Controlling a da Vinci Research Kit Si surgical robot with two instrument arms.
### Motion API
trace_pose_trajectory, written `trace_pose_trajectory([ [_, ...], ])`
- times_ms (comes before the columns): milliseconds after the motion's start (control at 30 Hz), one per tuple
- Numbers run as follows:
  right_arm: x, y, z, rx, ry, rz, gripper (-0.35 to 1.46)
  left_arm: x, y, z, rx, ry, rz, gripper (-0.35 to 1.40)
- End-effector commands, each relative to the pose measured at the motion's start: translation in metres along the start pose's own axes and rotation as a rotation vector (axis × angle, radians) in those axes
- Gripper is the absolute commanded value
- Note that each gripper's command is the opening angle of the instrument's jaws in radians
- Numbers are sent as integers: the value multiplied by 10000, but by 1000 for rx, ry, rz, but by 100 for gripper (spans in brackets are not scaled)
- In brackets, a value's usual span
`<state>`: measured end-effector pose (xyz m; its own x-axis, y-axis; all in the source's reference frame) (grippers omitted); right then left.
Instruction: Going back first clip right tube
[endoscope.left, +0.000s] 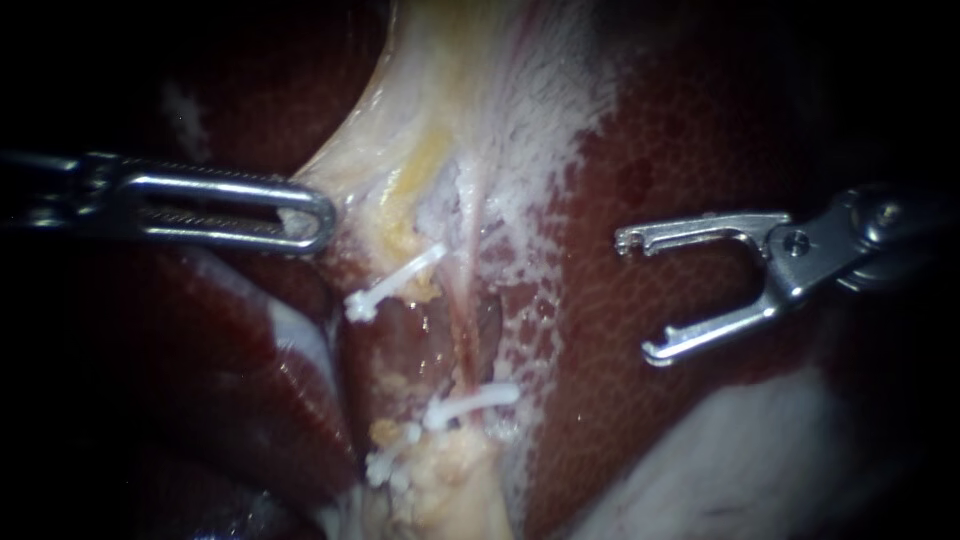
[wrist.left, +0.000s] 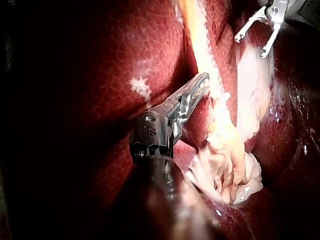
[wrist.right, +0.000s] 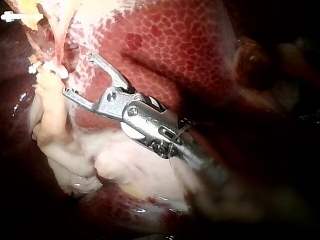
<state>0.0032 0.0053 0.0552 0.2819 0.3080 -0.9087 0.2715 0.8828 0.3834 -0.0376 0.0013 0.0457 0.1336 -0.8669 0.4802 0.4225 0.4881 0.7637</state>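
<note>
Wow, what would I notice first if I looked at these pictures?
Probably the right instrument, its shiny jaws wide open and empty over the dark red liver. Next, the white clips on the pale tissue in the middle, whose edge the left instrument grips.

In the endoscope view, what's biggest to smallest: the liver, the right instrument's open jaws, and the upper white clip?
1. The liver, far the biggest.
2. The right instrument with its open jaws, though it may hang nearer the camera, which would make it look bigger.
3. The upper white clip, the smallest.
</note>
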Motion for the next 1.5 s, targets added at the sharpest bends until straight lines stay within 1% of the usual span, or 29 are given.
trace_pose_trajectory([
  [33, 0, 0, 2, 0, -1, 0, 60, 0, 0, 0, 0, 0, 0, -35],
  [467, 1, -3, 9, -4, -1, 0, 60, 3, 2, 5, 1, 0, 2, -35],
  [533, 1, -3, 9, -4, -1, 0, 60, 7, 6, 10, 9, 0, 10, -35],
  [633, 1, -3, 9, -4, -2, 0, 60, 13, 12, 18, 17, 13, 8, -35],
  [767, 1, -3, 9, -4, -2, 0, 60, 25, 26, 34, 29, 28, -12, -35],
  [1033, 1, -3, 9, -4, -2, 0, 60, 38, 45, 59, 40, 47, -42, -35],
  [1200, 1, -4, 9, -4, -2, 0, 60, 44, 47, 72, 48, 57, -48, -35],
  [1500, 1, -4, 9, -4, -2, 0, 60, 48, 46, 80, 58, 69, -50, -35],
])
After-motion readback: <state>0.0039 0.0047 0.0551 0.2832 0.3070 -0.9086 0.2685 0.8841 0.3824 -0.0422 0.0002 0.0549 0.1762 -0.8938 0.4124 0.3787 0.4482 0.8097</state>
